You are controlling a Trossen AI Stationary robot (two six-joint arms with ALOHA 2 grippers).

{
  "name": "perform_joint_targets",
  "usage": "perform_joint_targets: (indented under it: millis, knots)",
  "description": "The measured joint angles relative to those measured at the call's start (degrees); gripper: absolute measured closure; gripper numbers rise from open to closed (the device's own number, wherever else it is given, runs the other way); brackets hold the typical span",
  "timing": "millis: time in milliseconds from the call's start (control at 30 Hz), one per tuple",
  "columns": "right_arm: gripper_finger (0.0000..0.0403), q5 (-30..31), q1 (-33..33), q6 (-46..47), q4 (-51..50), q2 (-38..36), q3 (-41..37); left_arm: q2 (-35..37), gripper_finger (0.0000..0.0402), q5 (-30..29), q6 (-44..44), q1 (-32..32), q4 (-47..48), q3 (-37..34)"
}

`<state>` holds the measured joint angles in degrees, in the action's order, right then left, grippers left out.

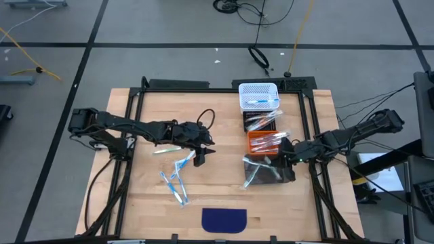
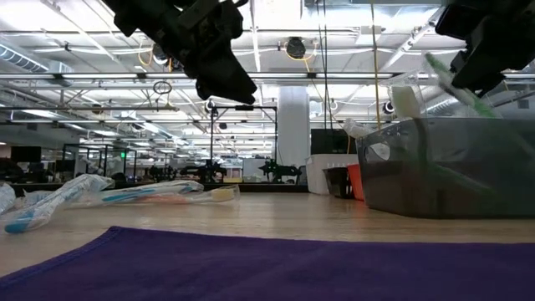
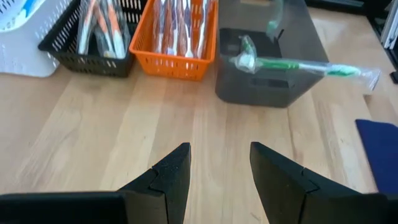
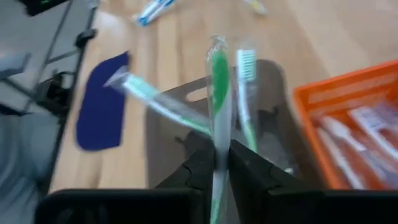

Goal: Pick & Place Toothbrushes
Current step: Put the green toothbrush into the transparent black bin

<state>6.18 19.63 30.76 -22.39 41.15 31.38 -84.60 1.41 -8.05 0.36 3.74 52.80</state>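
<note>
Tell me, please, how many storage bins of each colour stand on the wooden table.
White perforated plastic basket: 1
Black mesh plastic basket: 1
Orange mesh plastic basket: 1
Smoky grey translucent plastic bin: 1
Total: 4

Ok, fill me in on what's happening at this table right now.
The robot is sorting wrapped toothbrushes into bins by colour. The right end effector holds a green toothbrush over the dark grey bin, which already has green ones in it. The left end effector hovers open and empty above the bare wood, near a few loose toothbrushes yet to be sorted. The orange bin, black bin and white bin already hold some.
</note>
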Motion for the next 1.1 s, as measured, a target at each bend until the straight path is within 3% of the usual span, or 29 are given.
perform_joint_targets:
  millis: [500, 933, 1100]
  knots:
    - [0.0250, -1.87, 1.16, 1.56, 2.61, 0.01, 0.00, 0.00, 0.0233, 0.00, -1.75, -0.02, 1.32, 0.00]
    - [0.0239, -1.79, 1.16, -0.32, 7.03, 0.03, 0.00, 0.00, 0.0234, -0.17, -5.86, -0.02, 11.82, 0.00]
    - [0.0237, -1.75, 1.12, -4.14, 11.97, 0.03, 0.00, 0.00, 0.0234, -3.58, -8.84, -0.02, 17.62, 0.00]
